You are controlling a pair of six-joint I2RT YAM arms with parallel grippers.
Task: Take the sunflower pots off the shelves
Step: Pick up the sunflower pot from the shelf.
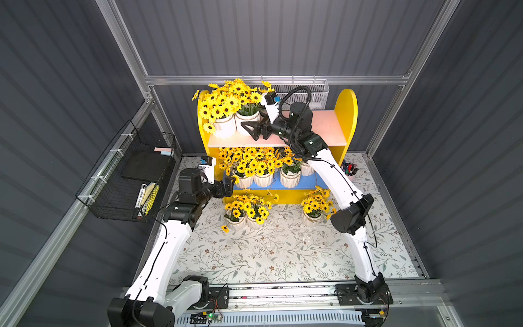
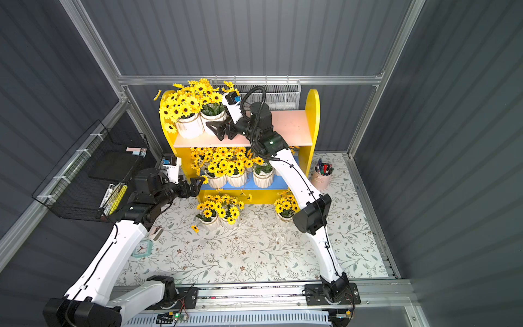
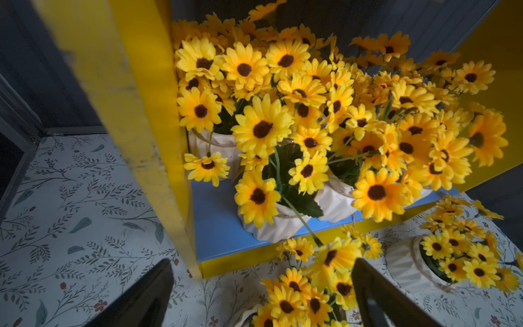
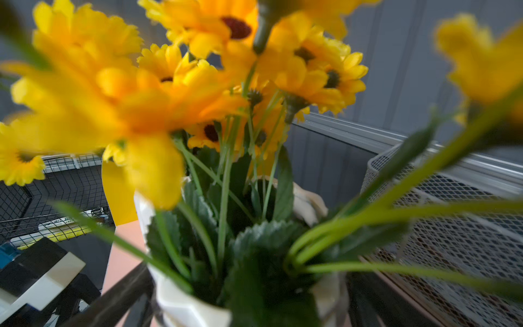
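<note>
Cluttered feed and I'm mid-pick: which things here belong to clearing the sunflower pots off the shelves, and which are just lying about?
Job: sunflower pots on the pink board, more on the blue board, three on the table; shelves; right gripper, open at an upper pot; left gripper, open.

Lying about: pen cup, black wire basket, white mesh basket, small clock.

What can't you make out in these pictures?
- Pots on the blue board: flowers and the right arm cover some in both top views; count unclear.
- Right end effector: the right wrist view is blurred by close flowers; contact with the upper pot unclear.
- Clock: left arm hides part.
</note>
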